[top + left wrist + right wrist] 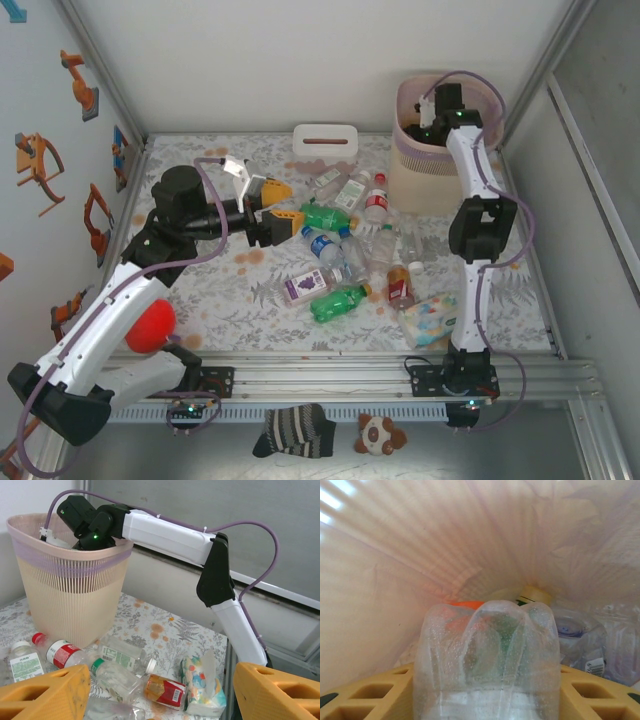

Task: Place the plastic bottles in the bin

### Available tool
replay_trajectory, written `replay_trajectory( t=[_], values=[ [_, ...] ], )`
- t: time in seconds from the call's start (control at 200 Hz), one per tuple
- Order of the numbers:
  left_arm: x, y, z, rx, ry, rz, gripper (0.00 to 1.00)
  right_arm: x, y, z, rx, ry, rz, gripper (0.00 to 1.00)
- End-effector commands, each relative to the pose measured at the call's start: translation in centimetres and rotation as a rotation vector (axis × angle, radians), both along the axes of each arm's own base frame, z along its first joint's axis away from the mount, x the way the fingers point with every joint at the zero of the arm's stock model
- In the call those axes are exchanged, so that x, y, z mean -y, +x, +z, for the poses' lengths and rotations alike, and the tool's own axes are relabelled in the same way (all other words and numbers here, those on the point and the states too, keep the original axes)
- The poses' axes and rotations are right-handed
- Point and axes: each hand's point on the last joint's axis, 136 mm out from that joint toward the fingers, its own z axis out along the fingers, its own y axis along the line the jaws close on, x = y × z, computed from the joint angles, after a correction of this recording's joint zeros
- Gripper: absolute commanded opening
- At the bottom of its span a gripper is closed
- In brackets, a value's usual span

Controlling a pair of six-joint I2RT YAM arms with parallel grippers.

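Several plastic bottles lie in a heap mid-table, among them a green one (325, 217), a second green one (338, 302) and a purple-labelled one (305, 286). My left gripper (293, 205) hovers open just left of the heap. In the left wrist view its yellow fingers (45, 692) frame several bottles and a pack of wipes lying below, with nothing held between them. The pale pink bin (415, 160) stands at the back right. My right gripper (428, 128) is down inside the bin (70, 595), opening around a clear bottle (485, 650) whose base faces the camera. More bottles (580, 635) lie at the bin's bottom.
A white tissue box (325, 140) sits at the back centre. A soft pack of wipes (430, 320) lies at the front right of the heap. A red ball (150, 325) rests by the left arm. Socks (295, 430) and a plush toy (380, 433) lie beyond the front rail.
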Motion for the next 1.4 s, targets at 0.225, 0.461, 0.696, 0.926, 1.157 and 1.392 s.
replay_trajectory(
  t=[0.225, 0.461, 0.696, 0.926, 1.157, 1.392],
  values=[
    [0.2, 0.3, -0.2, -0.013, 0.005, -0.004, 0.75, 1.8, -2.2, -5.1, -0.182, -0.083, -0.030, 0.68],
    [0.4, 0.6, 0.1, -0.013, -0.001, -0.008, 0.75, 1.7, -1.9, -1.2, -0.102, -0.069, -0.033, 0.74],
    [0.6, 0.7, 0.0, -0.017, -0.001, -0.009, 0.75, 1.3, -2.0, 4.0, 0.002, -0.034, -0.040, 0.78],
    [0.6, 0.9, -0.3, -0.020, 0.002, -0.006, 0.75, 1.2, -2.8, 8.3, 0.082, -0.019, -0.040, 0.78],
    [1.0, 1.4, -0.7, -0.038, 0.009, -0.005, 0.75, 1.2, -4.1, 12.9, 0.170, -0.011, -0.038, 0.78],
    [1.2, 1.8, -0.9, -0.048, 0.014, -0.004, 0.75, 1.4, -5.8, 17.3, 0.257, -0.007, -0.043, 0.77]
  ],
)
